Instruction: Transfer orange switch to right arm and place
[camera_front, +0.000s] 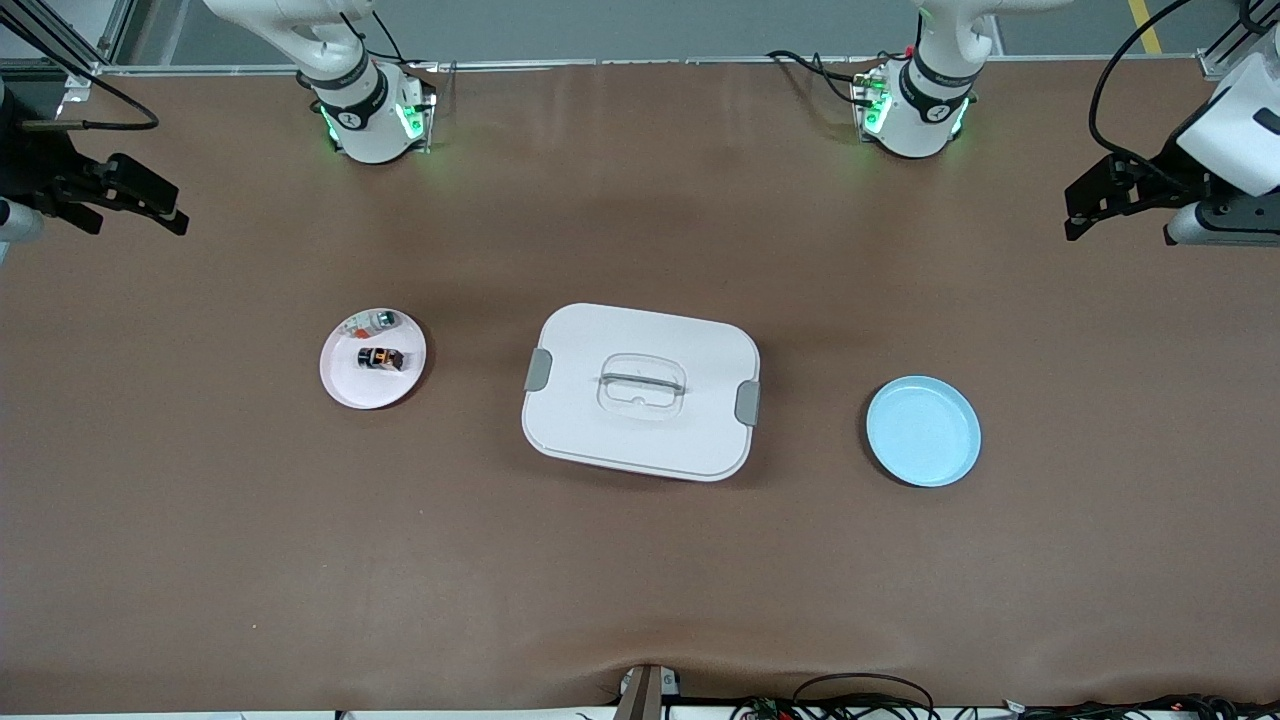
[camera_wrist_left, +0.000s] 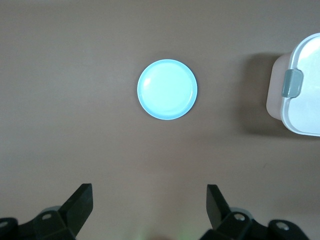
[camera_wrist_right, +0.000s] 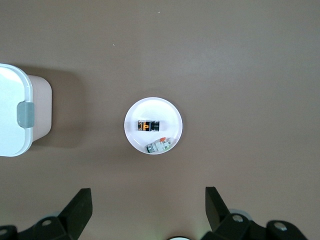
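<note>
Both grippers, left gripper (camera_wrist_left: 147, 210) and right gripper (camera_wrist_right: 147, 212), are hovering wide open, only the right wrist view resolving the orange switch (camera_wrist_right: 149, 125) lying on the pink plate (camera_wrist_right: 170, 112).

front: high, facing the bases, whole table | wrists: straight down from high | shared: white lidded plastic box (camera_front: 640, 392) (camera_wrist_left: 304, 85) (camera_wrist_right: 15, 111)

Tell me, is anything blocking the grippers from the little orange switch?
Nothing covers the orange switch; it lies open on the pink plate beside a pale clear part. The right gripper and left gripper hang open at the table's ends.
</note>
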